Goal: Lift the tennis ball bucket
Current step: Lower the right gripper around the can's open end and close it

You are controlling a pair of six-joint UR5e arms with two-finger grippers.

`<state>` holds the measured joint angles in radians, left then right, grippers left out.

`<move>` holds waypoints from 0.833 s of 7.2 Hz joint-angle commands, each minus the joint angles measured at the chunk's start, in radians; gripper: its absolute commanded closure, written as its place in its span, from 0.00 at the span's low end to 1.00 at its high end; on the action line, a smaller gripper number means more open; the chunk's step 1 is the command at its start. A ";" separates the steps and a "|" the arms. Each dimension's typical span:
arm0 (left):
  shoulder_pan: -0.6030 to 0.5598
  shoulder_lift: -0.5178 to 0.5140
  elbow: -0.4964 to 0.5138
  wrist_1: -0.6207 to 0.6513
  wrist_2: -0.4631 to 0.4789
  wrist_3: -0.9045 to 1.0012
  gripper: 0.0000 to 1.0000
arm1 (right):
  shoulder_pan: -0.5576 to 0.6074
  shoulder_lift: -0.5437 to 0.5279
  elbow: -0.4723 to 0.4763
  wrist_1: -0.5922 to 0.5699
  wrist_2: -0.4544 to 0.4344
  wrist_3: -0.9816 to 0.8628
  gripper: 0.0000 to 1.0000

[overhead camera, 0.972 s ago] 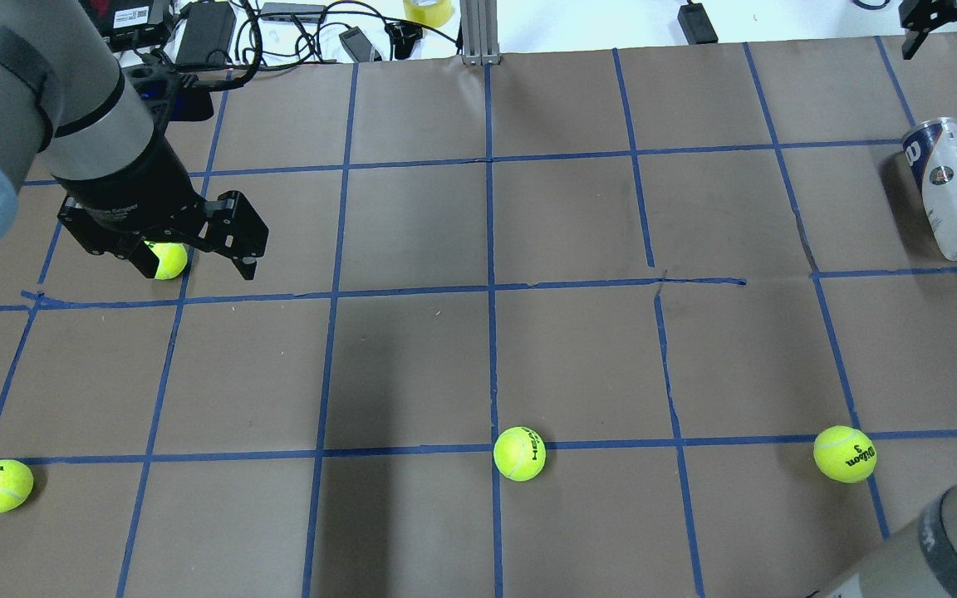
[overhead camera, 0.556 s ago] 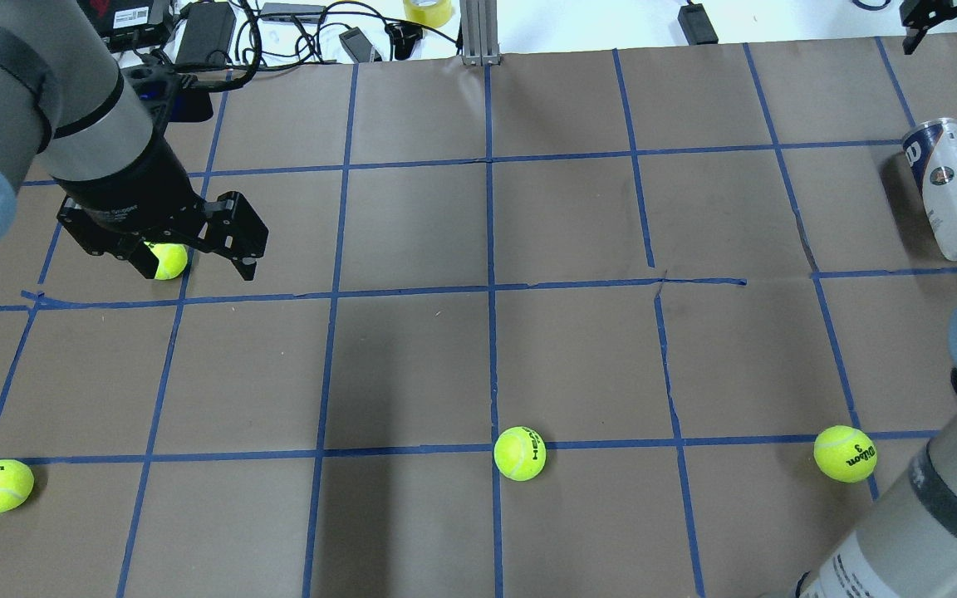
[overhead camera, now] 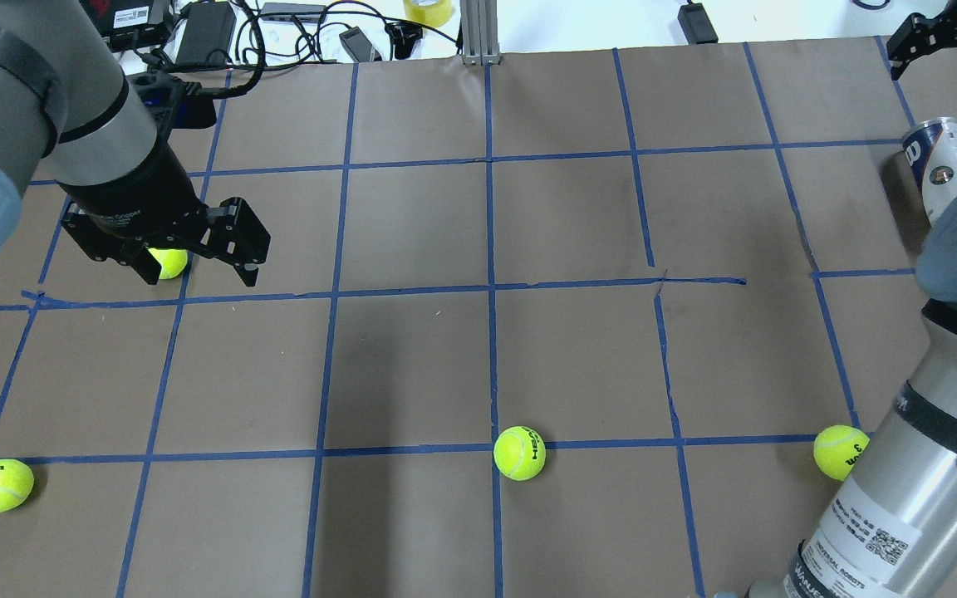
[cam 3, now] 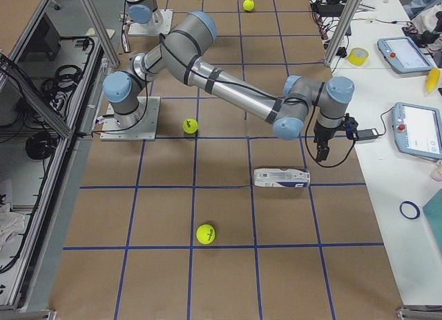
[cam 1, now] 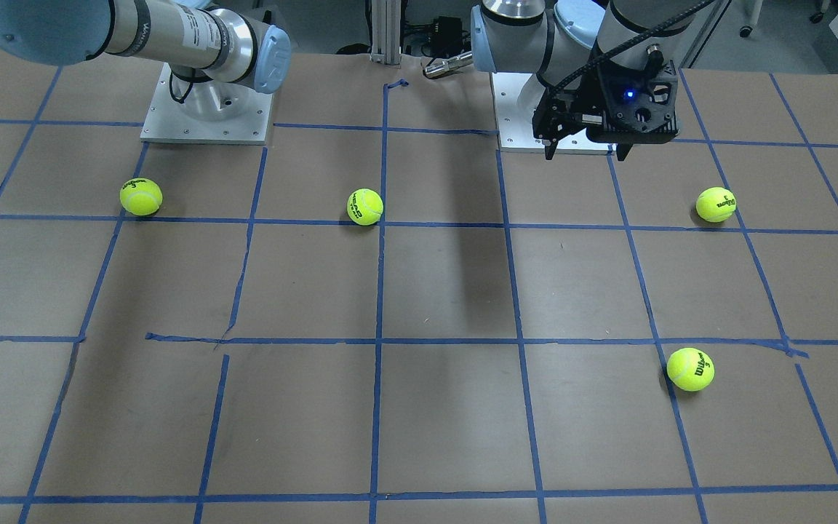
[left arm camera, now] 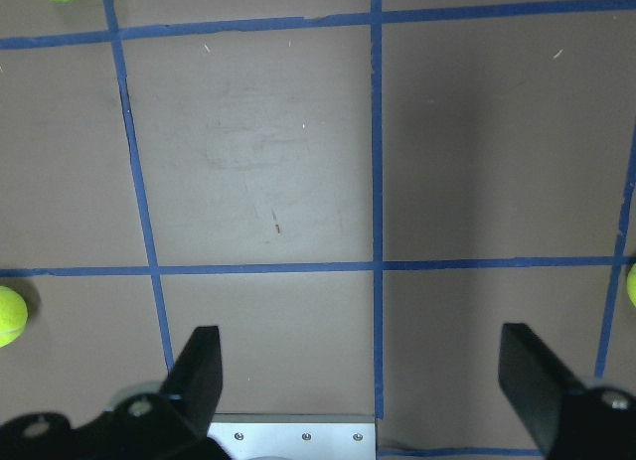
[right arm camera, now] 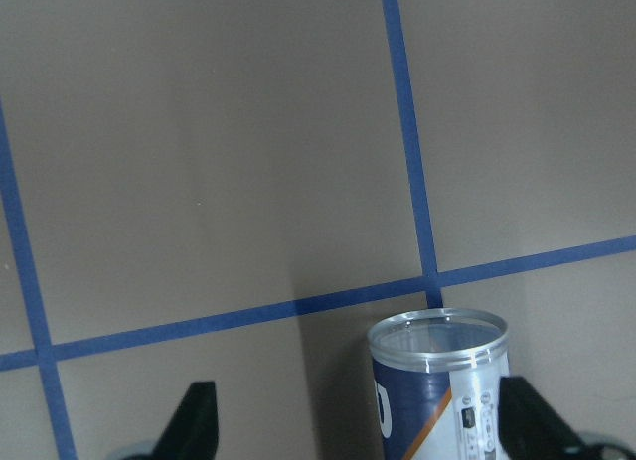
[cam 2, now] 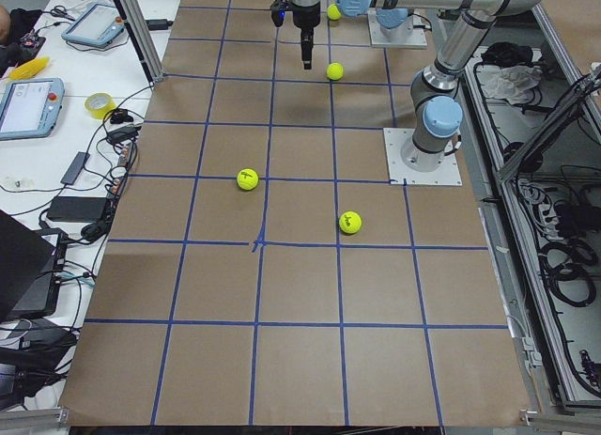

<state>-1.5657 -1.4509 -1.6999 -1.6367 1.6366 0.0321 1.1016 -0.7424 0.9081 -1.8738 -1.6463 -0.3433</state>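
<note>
Clear plastic tennis ball bucket (cam 3: pixel 281 177) lies on its side on the table (overhead camera: pixel 412 232), far right part, near the operators' edge. It is not lifted and not touched, so task prog = early, approach only. Right gripper (overhead camera: pixel 937 51) hangs above the table just past the bucket's mouth end, fingers spread wide, nothing betw them. Right wrist cam shows the bucket's mouth low in frame, betw the fingers but offset toward one side. To do, by my read: line up over the body, come down, close across the cyl, raise. Left gripper (overhead camera: pixel 196 270) is also spread wide & empty, well apart from the bucket on the other side of the table. Materials: bucket = thin glossy cyl wall, white/navy printed label (right arm camera: pixel 407 420), ridged clear rim (right arm camera: pixel 437 364); prob slippery and could roll. Contents can't tell. Four loose tennis balls (overhead camera: pixel 519 453) = fuzzy yellow-green felt spheres, scattered. Table cover = matte brown paper w/ blue tape grid (overhead camera: pixel 489 249), a few creases. Gripper fingers black, hard.
</note>
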 commanded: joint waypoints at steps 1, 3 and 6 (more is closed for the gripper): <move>-0.001 0.000 -0.004 0.003 -0.003 0.000 0.00 | -0.034 0.041 0.008 -0.014 0.002 -0.133 0.00; -0.002 0.000 -0.004 0.003 -0.001 0.000 0.00 | -0.063 0.055 0.015 -0.013 0.003 -0.137 0.00; 0.003 0.000 -0.003 0.005 -0.003 0.000 0.00 | -0.085 0.100 0.012 -0.013 0.005 -0.138 0.00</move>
<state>-1.5655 -1.4511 -1.7040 -1.6333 1.6349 0.0322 1.0229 -0.6549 0.9220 -1.8879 -1.6432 -0.4809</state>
